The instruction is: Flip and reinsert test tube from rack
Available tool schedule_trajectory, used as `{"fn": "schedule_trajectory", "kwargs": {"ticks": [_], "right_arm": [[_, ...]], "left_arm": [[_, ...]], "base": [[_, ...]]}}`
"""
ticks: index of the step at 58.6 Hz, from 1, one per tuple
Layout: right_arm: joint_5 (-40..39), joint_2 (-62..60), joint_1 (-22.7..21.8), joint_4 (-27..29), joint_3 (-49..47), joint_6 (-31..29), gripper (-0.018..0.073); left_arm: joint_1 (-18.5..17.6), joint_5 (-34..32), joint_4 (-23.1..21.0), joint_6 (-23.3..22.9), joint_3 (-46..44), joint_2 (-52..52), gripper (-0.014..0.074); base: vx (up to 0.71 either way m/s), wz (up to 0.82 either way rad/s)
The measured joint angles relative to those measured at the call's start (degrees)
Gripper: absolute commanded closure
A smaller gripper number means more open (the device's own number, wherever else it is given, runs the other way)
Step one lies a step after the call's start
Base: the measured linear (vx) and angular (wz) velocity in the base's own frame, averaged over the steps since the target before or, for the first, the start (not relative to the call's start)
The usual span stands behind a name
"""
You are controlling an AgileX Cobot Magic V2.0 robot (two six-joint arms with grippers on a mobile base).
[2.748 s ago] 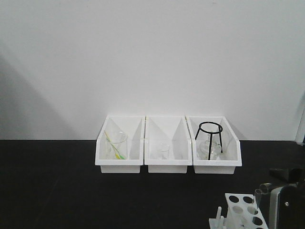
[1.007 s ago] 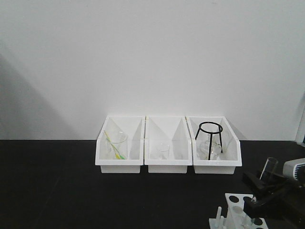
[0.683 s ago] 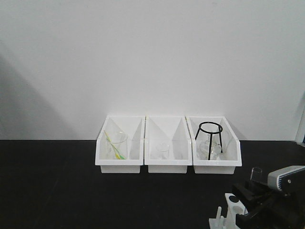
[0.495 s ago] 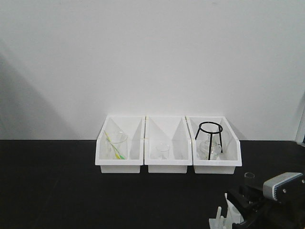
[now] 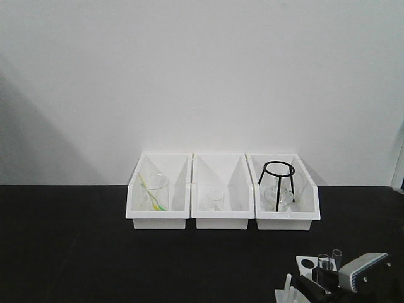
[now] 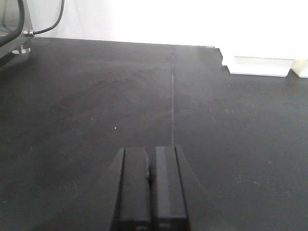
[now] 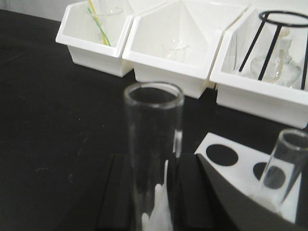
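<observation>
In the right wrist view a clear glass test tube (image 7: 154, 144) stands upright with its open mouth on top, and my right gripper (image 7: 154, 166) is shut on it, black fingers (image 7: 121, 192) pressing both sides. Through the glass I see the white pegs of the rack (image 7: 230, 153), whose top plate lies just to the right. A second tube (image 7: 287, 161) stands in the rack. In the front view the rack (image 5: 307, 264), the held tube (image 5: 324, 262) and the right gripper (image 5: 323, 281) sit at the bottom right. My left gripper (image 6: 150, 161) is shut and empty over the black table.
Three white open-front bins (image 5: 222, 219) line the back wall: the left has a beaker with a yellow-green straw (image 5: 153, 191), the middle a small beaker (image 5: 216, 199), the right a black wire tripod (image 5: 278, 183) over glassware. A seam (image 6: 173, 91) runs along the black tabletop.
My right gripper has come down and to the left with the test tube, from raised above the rack to low at the rack's peg side. The left gripper is unchanged.
</observation>
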Motion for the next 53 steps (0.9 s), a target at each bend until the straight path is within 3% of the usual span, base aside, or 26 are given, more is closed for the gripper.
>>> {"fn": "schedule_trajectory", "kwargs": {"ticks": [26, 45, 53], "right_arm": [[-4.02, 1.62, 0.00, 0.05, 0.00, 0.00, 0.0125], [-4.69, -5.42, 0.00, 0.17, 0.00, 0.26, 0.0090], [0.00, -16.05, 0.00, 0.06, 0.00, 4.95, 0.0090]], "left_arm": [[0.00, 0.00, 0.00, 0.00, 0.00, 0.00, 0.0603], [0.00, 0.00, 0.00, 0.00, 0.00, 0.00, 0.0603], [0.00, 0.00, 0.00, 0.00, 0.00, 0.00, 0.0603]], "base": [[0.00, 0.00], [0.00, 0.00], [0.00, 0.00]]}}
